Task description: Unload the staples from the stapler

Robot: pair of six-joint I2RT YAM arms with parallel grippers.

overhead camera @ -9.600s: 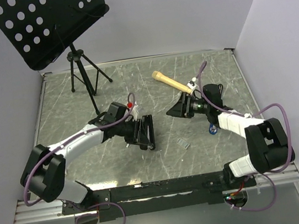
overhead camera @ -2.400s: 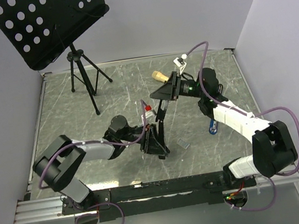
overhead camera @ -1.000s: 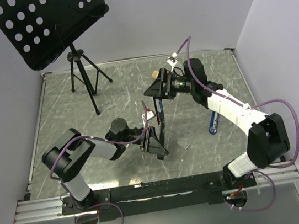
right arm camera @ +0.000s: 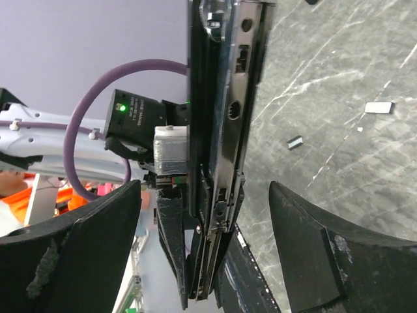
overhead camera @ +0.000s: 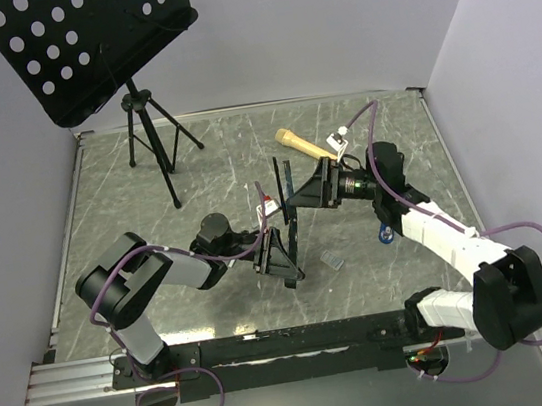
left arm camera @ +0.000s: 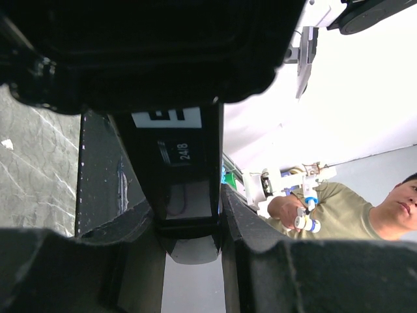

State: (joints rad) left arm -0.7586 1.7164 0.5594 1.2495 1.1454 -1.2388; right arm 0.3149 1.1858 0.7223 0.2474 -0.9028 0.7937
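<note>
The black stapler (overhead camera: 283,211) is held roughly level over the middle of the table, its bars hinged apart. My left gripper (overhead camera: 281,259) is shut on its near end; in the left wrist view the fingers (left arm camera: 260,261) clamp a black bar (left arm camera: 186,169). My right gripper (overhead camera: 296,197) is open, with the stapler's far part (right arm camera: 221,130) between its spread fingers (right arm camera: 78,261) and untouched. The staples (overhead camera: 333,261), a small grey strip, lie on the table right of the left gripper. They also show in the right wrist view (right arm camera: 379,107), next to a smaller grey bit (right arm camera: 295,141).
A wooden-handled tool (overhead camera: 303,145) lies behind the right gripper. A blue-handled tool (overhead camera: 385,232) lies under the right forearm. A black music stand (overhead camera: 87,42) on a tripod (overhead camera: 157,143) stands at the back left. Walls enclose the table.
My right gripper has moved from the stapler's far end to the right and towards the front, and now stands open round it. The left gripper still holds the stapler roughly level in the same place.
</note>
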